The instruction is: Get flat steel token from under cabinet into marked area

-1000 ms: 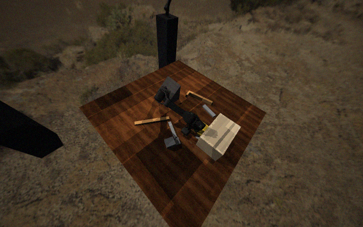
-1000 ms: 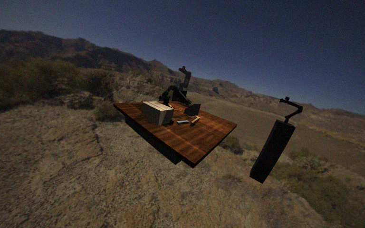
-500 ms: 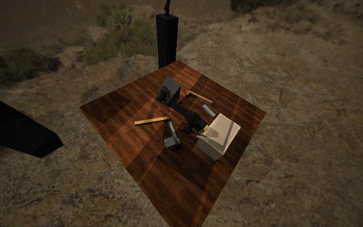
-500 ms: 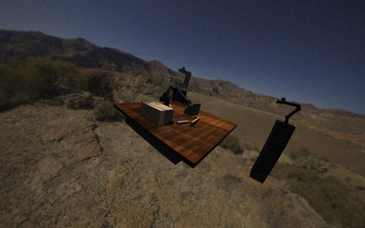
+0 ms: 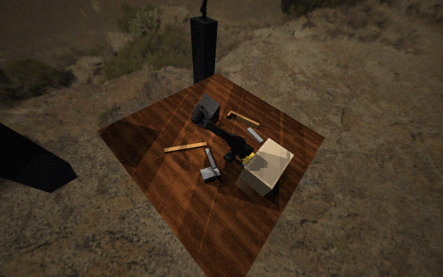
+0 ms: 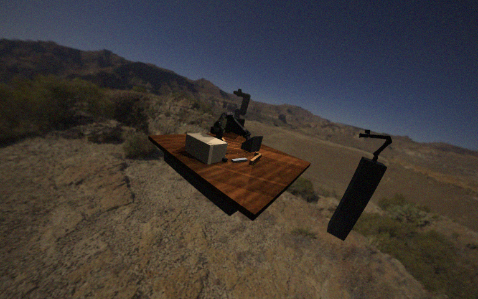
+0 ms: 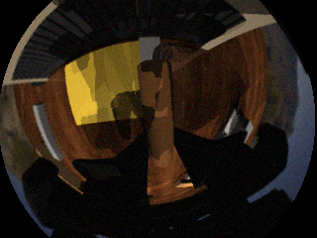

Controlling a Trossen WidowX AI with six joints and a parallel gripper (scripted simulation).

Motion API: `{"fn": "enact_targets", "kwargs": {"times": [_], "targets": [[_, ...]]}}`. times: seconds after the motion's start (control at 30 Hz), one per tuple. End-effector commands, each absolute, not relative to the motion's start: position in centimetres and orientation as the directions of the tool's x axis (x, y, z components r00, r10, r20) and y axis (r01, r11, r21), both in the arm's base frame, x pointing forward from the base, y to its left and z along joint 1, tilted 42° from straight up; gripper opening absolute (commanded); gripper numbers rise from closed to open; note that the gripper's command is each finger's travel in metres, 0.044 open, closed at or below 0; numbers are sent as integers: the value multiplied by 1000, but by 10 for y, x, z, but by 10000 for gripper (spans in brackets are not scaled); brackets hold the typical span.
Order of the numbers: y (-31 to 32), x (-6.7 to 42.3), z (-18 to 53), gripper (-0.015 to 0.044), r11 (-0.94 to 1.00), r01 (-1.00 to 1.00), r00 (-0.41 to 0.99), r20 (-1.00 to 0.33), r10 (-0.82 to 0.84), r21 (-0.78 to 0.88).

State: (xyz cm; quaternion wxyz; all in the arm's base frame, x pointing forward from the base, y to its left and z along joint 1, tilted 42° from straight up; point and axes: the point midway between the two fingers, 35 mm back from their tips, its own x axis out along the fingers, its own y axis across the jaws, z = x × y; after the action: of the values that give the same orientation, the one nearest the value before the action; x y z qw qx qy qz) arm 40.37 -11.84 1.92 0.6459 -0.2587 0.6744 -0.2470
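Observation:
The beige cabinet (image 5: 274, 156) (image 6: 204, 147) stands on the wooden table (image 5: 217, 219) (image 6: 249, 185). In the wrist view its dark slotted lower front (image 7: 133, 0) fills the top. The yellow marked area (image 5: 248, 158) (image 7: 99, 86) lies just in front of it. My gripper (image 5: 235, 154) (image 7: 158, 130) is low over the table at the marked area's edge. It is shut on a brown stick-like tool (image 7: 154, 113) that points forward to the cabinet's bottom, its tip at the slots. The arm hides the tool in the top and exterior views. I cannot see the steel token.
A wooden stick (image 5: 185, 146) lies left of the arm. A grey tool with a block head (image 5: 210, 168) lies nearer the front. An L-shaped wooden tool (image 5: 243, 118) (image 6: 255, 157) and a short grey bar (image 5: 255, 134) (image 6: 239, 159) lie behind the cabinet. The arm's base (image 5: 208, 106) is at the back.

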Motion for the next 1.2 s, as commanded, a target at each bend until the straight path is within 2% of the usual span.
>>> {"fn": "enact_targets", "kwargs": {"times": [0.0,1.17], "targets": [[-112,402,12,0,748,-39,-35,-748,-663,-662],[-104,394,6,0,749,-40,-35,-748,-663,-662]]}}
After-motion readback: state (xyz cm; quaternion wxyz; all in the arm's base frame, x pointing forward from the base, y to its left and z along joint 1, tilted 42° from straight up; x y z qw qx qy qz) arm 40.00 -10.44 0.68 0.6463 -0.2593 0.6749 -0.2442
